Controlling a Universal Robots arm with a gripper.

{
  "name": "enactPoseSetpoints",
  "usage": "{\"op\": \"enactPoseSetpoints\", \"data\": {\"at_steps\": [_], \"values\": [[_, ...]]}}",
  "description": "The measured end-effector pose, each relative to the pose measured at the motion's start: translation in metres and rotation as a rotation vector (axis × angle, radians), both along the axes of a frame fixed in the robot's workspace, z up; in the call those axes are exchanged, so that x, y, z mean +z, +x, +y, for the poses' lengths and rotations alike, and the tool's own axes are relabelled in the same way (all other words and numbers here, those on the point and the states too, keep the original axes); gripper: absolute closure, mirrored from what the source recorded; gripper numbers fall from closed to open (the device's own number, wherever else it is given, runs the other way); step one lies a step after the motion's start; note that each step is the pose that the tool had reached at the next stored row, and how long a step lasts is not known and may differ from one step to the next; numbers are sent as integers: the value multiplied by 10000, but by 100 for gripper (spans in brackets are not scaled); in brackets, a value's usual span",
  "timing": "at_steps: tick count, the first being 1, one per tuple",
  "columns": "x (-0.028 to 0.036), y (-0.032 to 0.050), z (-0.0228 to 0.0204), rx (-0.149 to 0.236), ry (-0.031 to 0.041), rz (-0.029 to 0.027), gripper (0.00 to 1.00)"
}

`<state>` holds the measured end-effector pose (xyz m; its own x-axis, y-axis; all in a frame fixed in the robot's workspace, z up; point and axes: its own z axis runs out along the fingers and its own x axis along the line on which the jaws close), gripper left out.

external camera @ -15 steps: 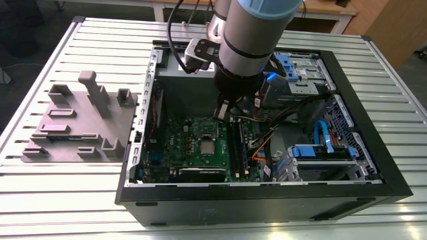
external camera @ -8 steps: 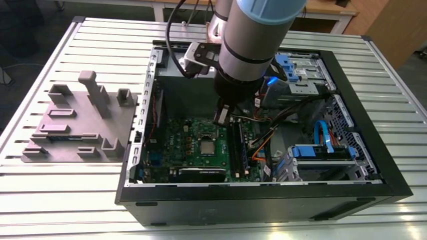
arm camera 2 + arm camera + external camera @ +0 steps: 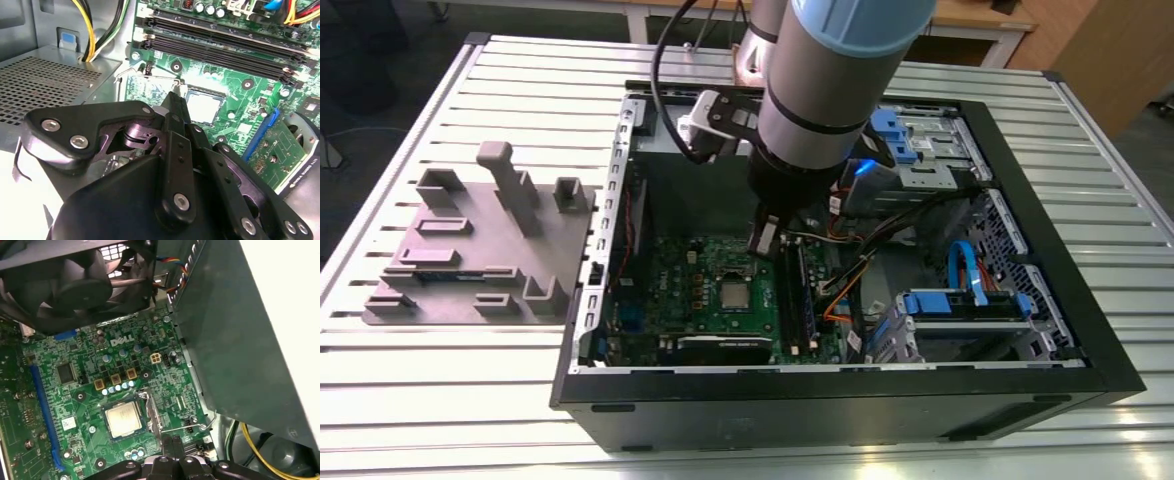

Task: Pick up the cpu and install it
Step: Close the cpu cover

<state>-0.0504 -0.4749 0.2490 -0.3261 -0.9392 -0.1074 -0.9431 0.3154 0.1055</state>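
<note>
The tabletop (image 3: 400, 400) was built of ribbed, silvery metal slats that caught even light. Beyond its far edge stood a light wooden desk (image 3: 987, 15) on a white frame, with a wooden panel (image 3: 1107, 60) at the exterior view's right and dark floor (image 3: 374, 70) at its left.

The cpu (image 3: 736, 293) was a small, flat square chip with a silvery-grey metal top. It lay level and face up in its socket on the green motherboard (image 3: 700, 270) inside the open computer case (image 3: 854, 400). In the exterior view it sat in the exterior view's left half of the case, toward the near wall, just left of the long black memory slots (image 3: 794, 290). In both wrist views its top was bare, with a thin wire lever (image 3: 182, 429) close beside it.
</note>
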Motion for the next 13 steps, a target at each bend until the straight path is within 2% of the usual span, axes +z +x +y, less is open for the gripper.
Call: {"op": "enactPoseSetpoints", "data": {"at_steps": [8,13], "values": [[-15,-4,-96,42,-5,0,89],[-17,-6,-101,47,-7,0,89]]}}
